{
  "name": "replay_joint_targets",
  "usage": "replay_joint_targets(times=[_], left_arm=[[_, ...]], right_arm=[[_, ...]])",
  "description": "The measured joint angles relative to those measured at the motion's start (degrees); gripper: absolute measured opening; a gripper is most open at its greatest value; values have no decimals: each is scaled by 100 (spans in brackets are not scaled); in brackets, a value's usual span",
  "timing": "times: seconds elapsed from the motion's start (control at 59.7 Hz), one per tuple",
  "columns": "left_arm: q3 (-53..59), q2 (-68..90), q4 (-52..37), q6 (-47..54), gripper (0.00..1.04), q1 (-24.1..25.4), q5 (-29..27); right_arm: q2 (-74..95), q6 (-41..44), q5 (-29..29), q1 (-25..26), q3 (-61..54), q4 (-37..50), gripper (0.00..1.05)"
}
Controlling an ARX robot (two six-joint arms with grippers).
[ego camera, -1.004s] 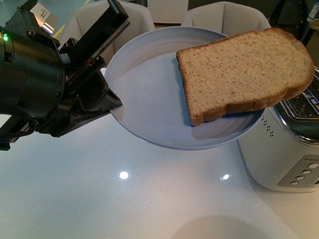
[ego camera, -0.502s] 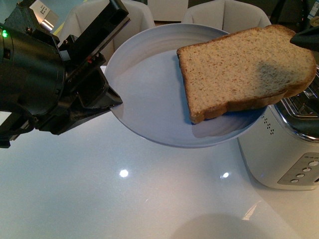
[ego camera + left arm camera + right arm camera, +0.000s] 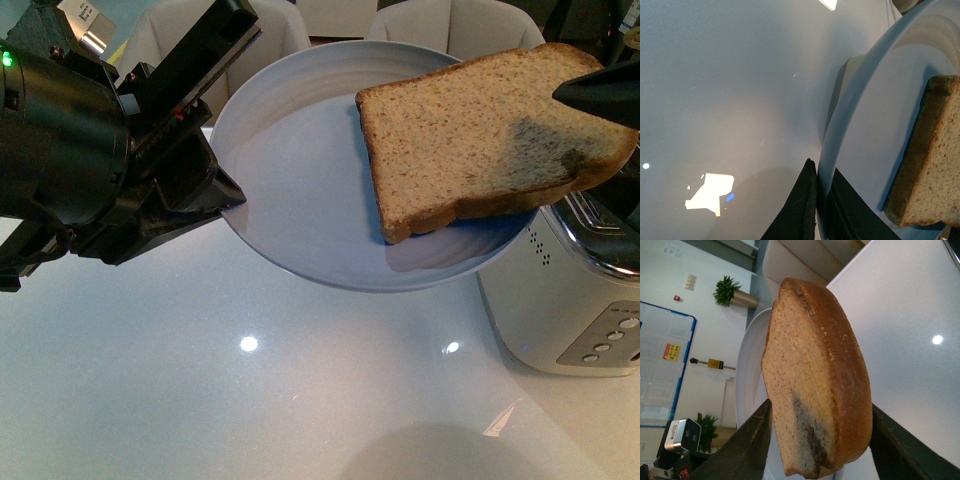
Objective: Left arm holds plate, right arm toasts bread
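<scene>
The plate (image 3: pixel 300 200) looks smooth and glazed, softly shiny; the bread (image 3: pixel 470 130) is matt, porous and speckled; the table (image 3: pixel 200 400) is glossy white, mirroring lights; the toaster (image 3: pixel 555 305) has white plastic sides and a shiny metal top.

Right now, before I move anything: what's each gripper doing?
Left gripper: closed on the rim of the plate.
Right gripper: open, jaws either side of the bread, not clamped yet.
</scene>
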State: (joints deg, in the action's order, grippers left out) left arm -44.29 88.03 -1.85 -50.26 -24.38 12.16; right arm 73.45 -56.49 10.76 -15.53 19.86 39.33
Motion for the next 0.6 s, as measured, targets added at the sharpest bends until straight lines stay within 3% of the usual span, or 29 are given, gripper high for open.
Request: replay_joint_targets(times=[0.184,0.318,0.603], left_arm=[[0,0,0,-4,3,0,0],[0,0,0,-4,3,0,2],[-2,0,0,-7,3,0,2]], right_arm=[[15,-59,37,2,2,42,21],[-140,-72,50,31,2,-59,3],[-1473,472,-149,367,319,-1355,3]])
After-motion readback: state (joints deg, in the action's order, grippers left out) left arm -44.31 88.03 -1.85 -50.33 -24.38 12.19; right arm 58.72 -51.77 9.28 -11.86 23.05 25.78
